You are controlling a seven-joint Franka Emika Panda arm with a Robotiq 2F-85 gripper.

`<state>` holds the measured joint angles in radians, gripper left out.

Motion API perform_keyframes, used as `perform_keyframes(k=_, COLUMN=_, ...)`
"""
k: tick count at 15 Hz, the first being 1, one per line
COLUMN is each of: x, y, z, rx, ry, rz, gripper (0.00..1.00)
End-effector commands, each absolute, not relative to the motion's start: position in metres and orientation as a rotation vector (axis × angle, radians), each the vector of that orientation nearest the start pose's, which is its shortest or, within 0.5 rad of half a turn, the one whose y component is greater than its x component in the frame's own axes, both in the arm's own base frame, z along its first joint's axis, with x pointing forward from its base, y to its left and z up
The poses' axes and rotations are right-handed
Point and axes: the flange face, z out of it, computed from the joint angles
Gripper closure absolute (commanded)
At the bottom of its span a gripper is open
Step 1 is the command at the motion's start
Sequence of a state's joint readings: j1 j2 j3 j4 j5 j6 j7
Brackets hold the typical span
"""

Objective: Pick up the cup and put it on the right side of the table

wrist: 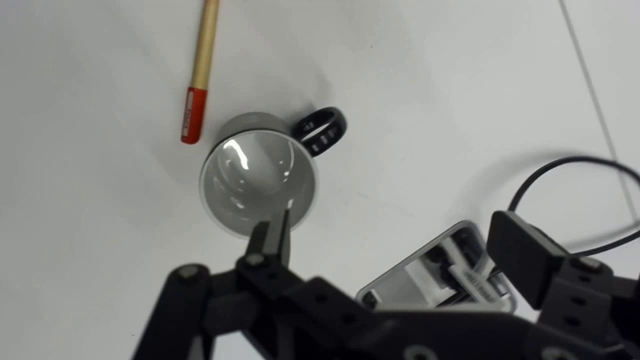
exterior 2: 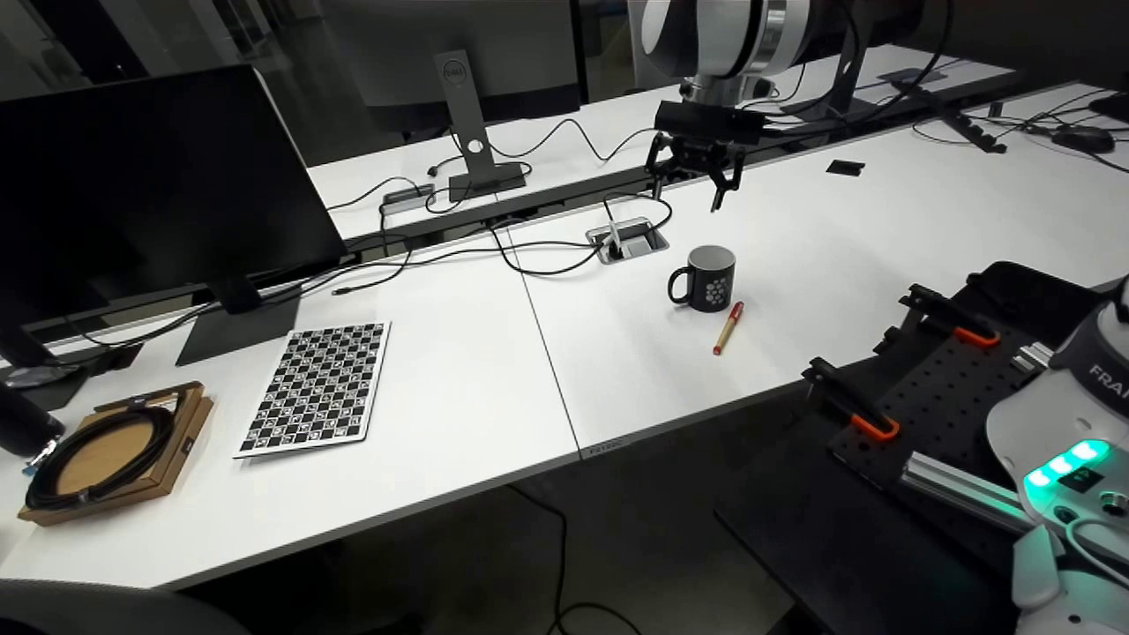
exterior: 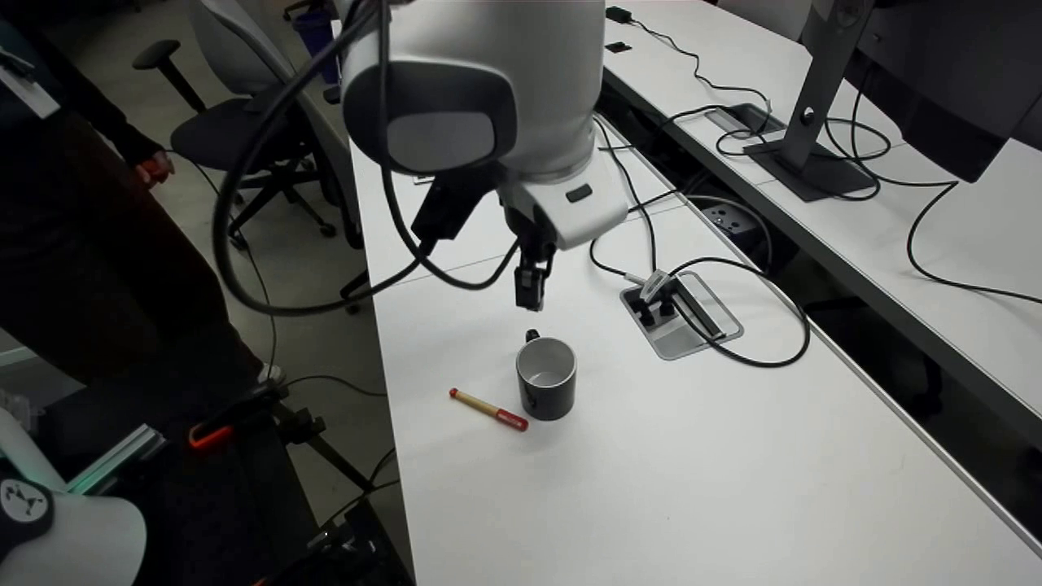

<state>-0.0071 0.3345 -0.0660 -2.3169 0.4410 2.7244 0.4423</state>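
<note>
The cup (exterior: 547,395) is a dark mug with a light grey inside. It stands upright on the white table (exterior: 692,488) in both exterior views (exterior 2: 708,287). In the wrist view the cup (wrist: 257,182) is seen from above, its black handle pointing up and right. My gripper (exterior 2: 686,199) is open, holds nothing and hangs above the table, higher than the cup. In the wrist view the gripper's (wrist: 392,225) left finger overlaps the cup's lower rim, while its right finger is well off to the right. The fingers look apart from the cup.
A red-and-wood stick (exterior: 488,408) lies beside the cup. A socket box (exterior 2: 631,240) with looping black cables (exterior: 802,325) is set into the table close by. A checkered board (exterior 2: 317,388), a cardboard box with cable (exterior 2: 190,441) and a monitor (exterior 2: 168,203) stand farther along.
</note>
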Motion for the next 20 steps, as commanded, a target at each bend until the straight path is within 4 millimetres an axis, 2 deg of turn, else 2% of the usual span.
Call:
perform_keyframes(k=1, x=0.531, y=-0.021, z=0.237, rx=-2.719, ry=1.015, rz=-0.046, gripper=0.0)
perform_keyframes(k=5, x=0.544, y=0.019, z=0.249, rx=-2.761, ry=0.706, rz=0.025, gripper=0.0)
perform_keyframes(k=8, x=0.552, y=0.034, z=0.248, rx=-2.774, ry=0.481, rz=0.108, gripper=0.0)
perform_keyframes(k=18, x=0.562, y=0.032, z=0.227, rx=-2.757, ry=-0.189, rz=0.43, gripper=0.0)
perform_keyframes(k=19, x=0.553, y=0.033, z=0.23, rx=-2.774, ry=-0.069, rz=0.372, gripper=0.0)
perform_keyframes(k=20, x=0.554, y=0.034, z=0.228, rx=-2.769, ry=-0.108, rz=0.393, gripper=0.0)
